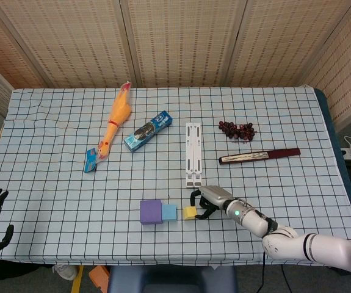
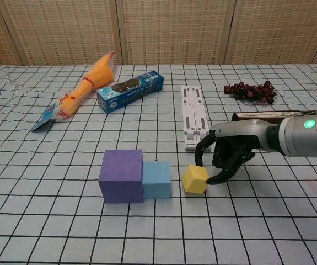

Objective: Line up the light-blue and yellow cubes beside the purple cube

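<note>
Head view looks steeply down over the whole table [image 1: 285,116]; chest view sits low and close.

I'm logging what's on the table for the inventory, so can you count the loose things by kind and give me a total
Foam cubes: 3, purple cube, light-blue cube, yellow cube
Rubber chicken: 1
Blue box: 1
Small blue packet: 1
White folding stand: 1
Bunch of dark grapes: 1
Dark red knife-like item: 1
Total: 9
</note>
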Controlling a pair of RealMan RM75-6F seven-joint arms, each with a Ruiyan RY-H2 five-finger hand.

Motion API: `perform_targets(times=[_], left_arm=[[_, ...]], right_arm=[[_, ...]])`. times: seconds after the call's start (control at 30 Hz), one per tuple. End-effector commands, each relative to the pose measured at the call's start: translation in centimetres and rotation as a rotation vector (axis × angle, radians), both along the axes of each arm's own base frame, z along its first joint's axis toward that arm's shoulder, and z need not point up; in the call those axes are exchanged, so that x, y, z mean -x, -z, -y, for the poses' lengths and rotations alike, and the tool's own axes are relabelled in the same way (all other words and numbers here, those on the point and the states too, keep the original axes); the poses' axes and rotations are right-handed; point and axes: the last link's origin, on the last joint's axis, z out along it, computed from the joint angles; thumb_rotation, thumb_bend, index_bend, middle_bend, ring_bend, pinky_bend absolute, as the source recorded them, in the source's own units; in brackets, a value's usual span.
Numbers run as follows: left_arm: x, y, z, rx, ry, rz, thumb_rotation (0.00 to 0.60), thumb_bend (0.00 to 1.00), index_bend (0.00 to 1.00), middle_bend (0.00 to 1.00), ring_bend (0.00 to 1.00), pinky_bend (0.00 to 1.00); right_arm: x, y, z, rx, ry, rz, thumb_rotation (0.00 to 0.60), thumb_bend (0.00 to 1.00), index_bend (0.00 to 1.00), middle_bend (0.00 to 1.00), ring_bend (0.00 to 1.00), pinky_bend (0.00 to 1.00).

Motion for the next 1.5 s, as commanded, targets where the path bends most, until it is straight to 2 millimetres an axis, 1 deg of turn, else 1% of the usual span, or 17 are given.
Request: perform_targets(times=[0.03, 0.73, 1.13, 1.5], left_arm=[[0.0, 0.0, 0.0, 0.0, 0.001, 0.0, 0.6, 0.45, 0.0, 0.0, 0.03, 0.32], [0.0, -0.1, 0.1, -0.001, 0.004, 0.003, 0.6, 0.45, 0.0, 0.0, 0.03, 0.32], [0.0, -0.1, 0.1, 0.0, 0.003, 0.002, 0.6, 0.45, 0.0, 0.0, 0.03, 0.32], [0.0, 0.0, 0.0, 0.005, 0.001, -0.001, 0.6, 0.45, 0.0, 0.0, 0.03, 0.32]], right_arm=[[-0.1, 0.2, 0.0, 0.0, -0.001, 0.003, 0.6, 0.2, 0.53, 0.92, 1.0, 1.0], [-0.7, 1.4, 0.2, -0.003, 0.012, 0.038, 0.6, 0.2, 0.53, 0.92, 1.0, 1.0], [-0.6, 1.7, 0.2, 0.0, 0.01, 0.042, 0.6, 0.2, 0.45, 0.92, 1.0, 1.0], [-0.5, 1.5, 0.1, 0.001, 0.018, 0.057, 0.6, 0.12, 0.41, 0.92, 1.0, 1.0]])
